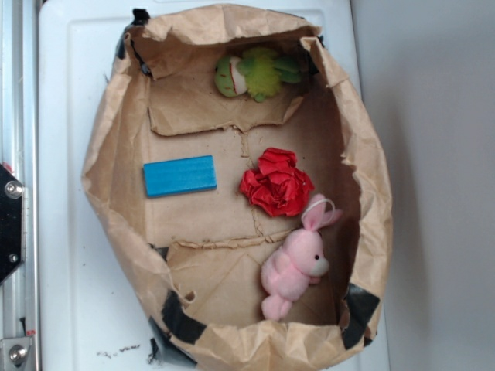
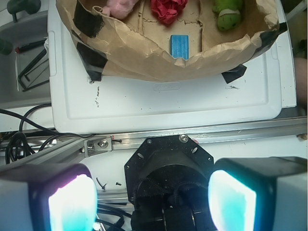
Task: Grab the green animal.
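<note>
The green animal [image 1: 259,72] is a small lime-green plush with a pale round patch edged in red. It lies at the far end of the brown paper-lined box [image 1: 116,154]. In the wrist view the green animal [image 2: 227,14] shows at the top right, inside the box. My gripper [image 2: 153,202] is open, its two glowing pads wide apart with nothing between them. It hangs over the robot's black base, well outside the box, far from the toy. The exterior view does not show the gripper.
Inside the box lie a blue block [image 1: 179,175], a crumpled red paper ball [image 1: 276,183] and a pink plush bunny [image 1: 298,259]. The box sits on a white tray [image 2: 163,101]. A metal rail [image 2: 202,137] and cables [image 2: 19,139] run near the base.
</note>
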`<move>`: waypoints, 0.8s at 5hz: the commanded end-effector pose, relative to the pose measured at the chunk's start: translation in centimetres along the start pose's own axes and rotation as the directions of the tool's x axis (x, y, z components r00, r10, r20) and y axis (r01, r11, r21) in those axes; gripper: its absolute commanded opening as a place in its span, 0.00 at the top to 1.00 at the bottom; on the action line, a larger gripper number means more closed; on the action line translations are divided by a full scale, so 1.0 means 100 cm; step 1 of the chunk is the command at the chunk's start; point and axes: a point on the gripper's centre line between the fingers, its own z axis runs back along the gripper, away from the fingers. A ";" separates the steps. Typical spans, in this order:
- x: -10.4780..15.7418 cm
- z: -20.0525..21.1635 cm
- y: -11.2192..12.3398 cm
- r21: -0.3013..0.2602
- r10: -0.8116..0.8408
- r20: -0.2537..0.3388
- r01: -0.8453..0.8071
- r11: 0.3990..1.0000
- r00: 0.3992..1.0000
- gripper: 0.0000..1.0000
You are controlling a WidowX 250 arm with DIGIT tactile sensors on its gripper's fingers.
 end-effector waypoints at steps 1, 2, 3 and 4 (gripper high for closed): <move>0.000 0.000 0.000 0.000 0.000 0.000 0.000 1.000 1.000 0.00; 0.035 -0.025 0.005 0.052 0.078 0.008 -0.079 0.996 0.997 0.00; 0.035 -0.025 0.005 0.052 0.078 0.008 -0.079 0.996 0.997 0.00; 0.035 -0.025 0.005 0.052 0.078 0.008 -0.079 0.996 0.997 0.00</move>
